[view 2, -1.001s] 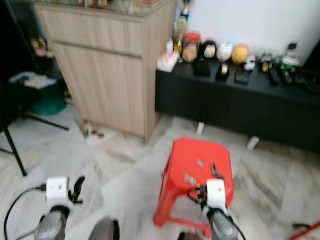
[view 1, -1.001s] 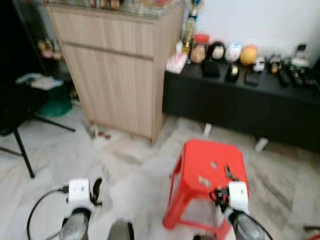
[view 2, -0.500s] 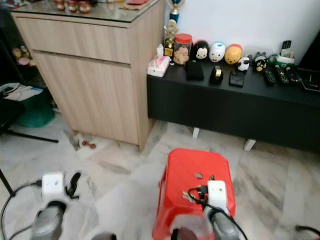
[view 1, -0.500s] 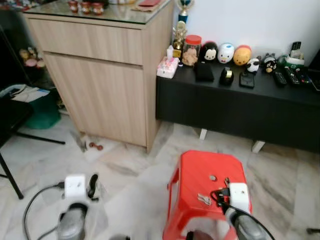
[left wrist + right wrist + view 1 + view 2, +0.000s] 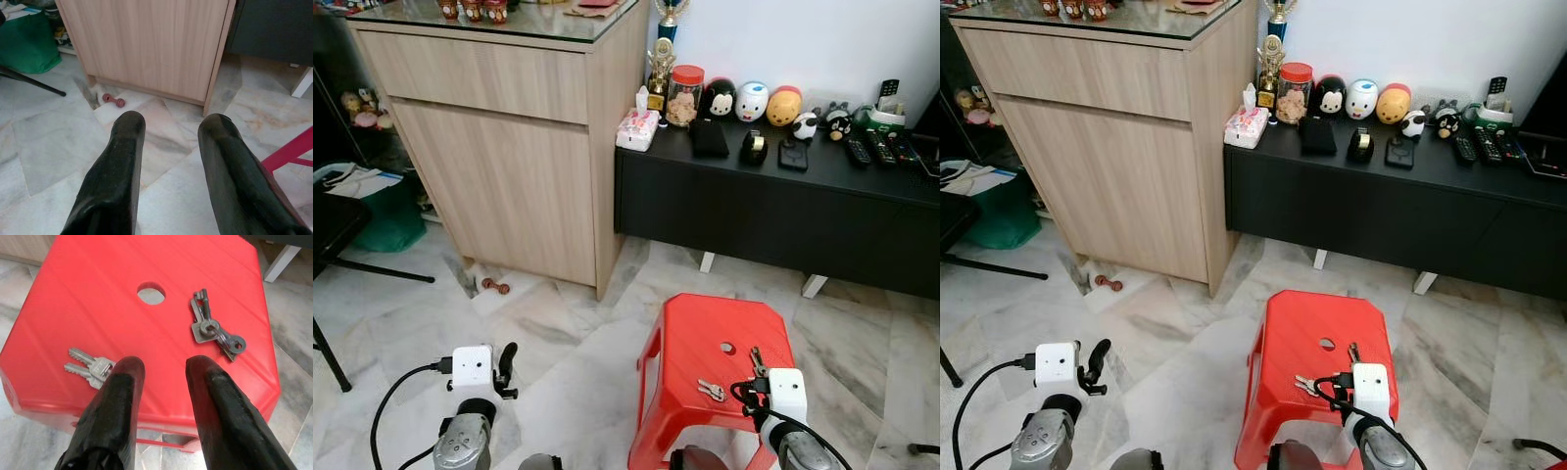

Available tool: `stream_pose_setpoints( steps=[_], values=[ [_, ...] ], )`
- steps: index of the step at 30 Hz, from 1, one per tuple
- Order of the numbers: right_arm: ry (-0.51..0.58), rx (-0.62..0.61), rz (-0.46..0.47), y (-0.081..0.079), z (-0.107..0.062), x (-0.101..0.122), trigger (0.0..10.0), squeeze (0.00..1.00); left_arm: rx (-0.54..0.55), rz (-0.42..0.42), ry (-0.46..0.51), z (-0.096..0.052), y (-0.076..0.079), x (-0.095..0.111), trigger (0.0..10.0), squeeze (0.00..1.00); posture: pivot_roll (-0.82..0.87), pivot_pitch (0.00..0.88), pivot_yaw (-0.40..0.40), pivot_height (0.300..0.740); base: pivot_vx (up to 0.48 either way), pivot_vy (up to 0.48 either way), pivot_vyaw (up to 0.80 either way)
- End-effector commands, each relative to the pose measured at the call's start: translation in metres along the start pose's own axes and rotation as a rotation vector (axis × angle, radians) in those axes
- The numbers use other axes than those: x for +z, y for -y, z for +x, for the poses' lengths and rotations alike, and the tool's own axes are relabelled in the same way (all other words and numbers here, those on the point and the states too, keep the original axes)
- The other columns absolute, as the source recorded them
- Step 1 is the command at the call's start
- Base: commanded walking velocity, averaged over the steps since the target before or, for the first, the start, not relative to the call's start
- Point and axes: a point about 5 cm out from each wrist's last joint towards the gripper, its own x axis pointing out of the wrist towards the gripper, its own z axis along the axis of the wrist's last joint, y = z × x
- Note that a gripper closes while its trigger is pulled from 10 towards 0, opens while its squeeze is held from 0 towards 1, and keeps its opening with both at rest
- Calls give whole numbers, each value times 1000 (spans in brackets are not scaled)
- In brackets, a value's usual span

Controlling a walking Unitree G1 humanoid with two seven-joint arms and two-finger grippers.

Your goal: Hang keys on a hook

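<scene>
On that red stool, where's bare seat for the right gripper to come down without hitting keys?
Bare red stool seat lies behind the centre hole and between the two key bunches. Crowded spots: silver keys by the near edge, darker key bunch beside the hole. Right gripper hovers open between them.

The camera is steadying and tilting down a little, and the blur of a second ago is clearing. The right gripper [image 5: 164, 369] is hanging over the near edge of the red stool [image 5: 705, 338], its fingers parted, with two key bunches [image 5: 215, 330] lying just beyond.
</scene>
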Motion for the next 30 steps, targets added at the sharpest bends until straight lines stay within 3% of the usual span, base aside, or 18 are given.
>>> stream_pose_setpoints(
  steps=[1, 20, 24, 30],
  values=[
    [-26, 6, -1, 3, -1, -2, 10000, 0, -3, -4, -31, -2, 0, -6, 10000, 0, -27, 16, -72, 639, 0, 0, 0],
    [3, 92, -29, -5, 6, 12, 10000, 0, -8, -3, -27, 1, 1, -4, 10000, 0, -23, 29, -74, 635, 0, 0, 0],
    [40, 88, -31, -6, 7, 19, 10000, 0, -8, -5, -26, 1, 2, -3, 10000, 0, -26, 31, -73, 612, 0, 0, 0],
    [84, 100, -29, -8, 9, 29, 10000, 0, -10, -3, -26, 2, 2, -3, 10000, 0, -25, 36, -75, 612, 0, 0, 0]
  ],
)
